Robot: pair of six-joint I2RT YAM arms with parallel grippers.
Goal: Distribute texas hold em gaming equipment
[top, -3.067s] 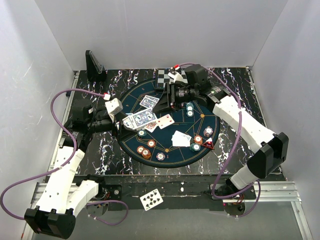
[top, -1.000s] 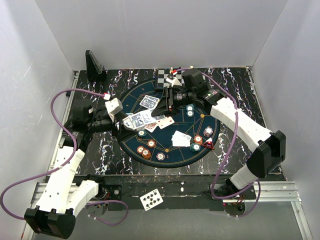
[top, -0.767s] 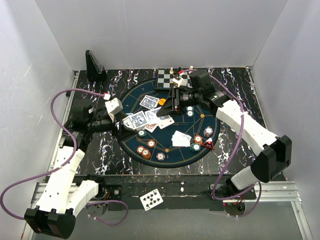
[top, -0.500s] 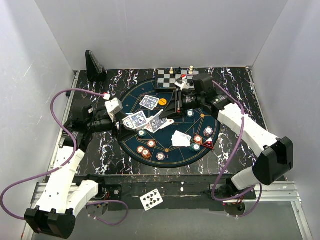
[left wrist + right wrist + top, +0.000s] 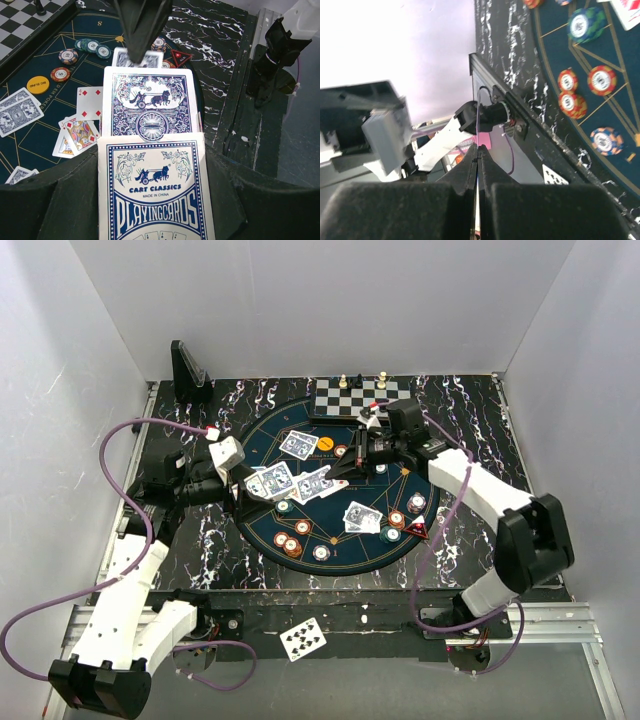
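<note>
A chessboard (image 5: pixel 358 396) with pieces is lying at twelve o'clock of the round dark-blue mat (image 5: pixel 262 530); a black stand (image 5: pixel 187 368) is standing at ten.

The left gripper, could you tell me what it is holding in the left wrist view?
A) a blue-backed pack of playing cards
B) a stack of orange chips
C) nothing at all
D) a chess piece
A: the left gripper is shut on a card box printed with a blue chariot design, with a blue-backed card sticking out ahead of it.

Glossy paper playing cards (image 5: pixel 147 107), matt cloth mat (image 5: pixel 262 530), polished marble-look table (image 5: pixel 470 400)
</note>
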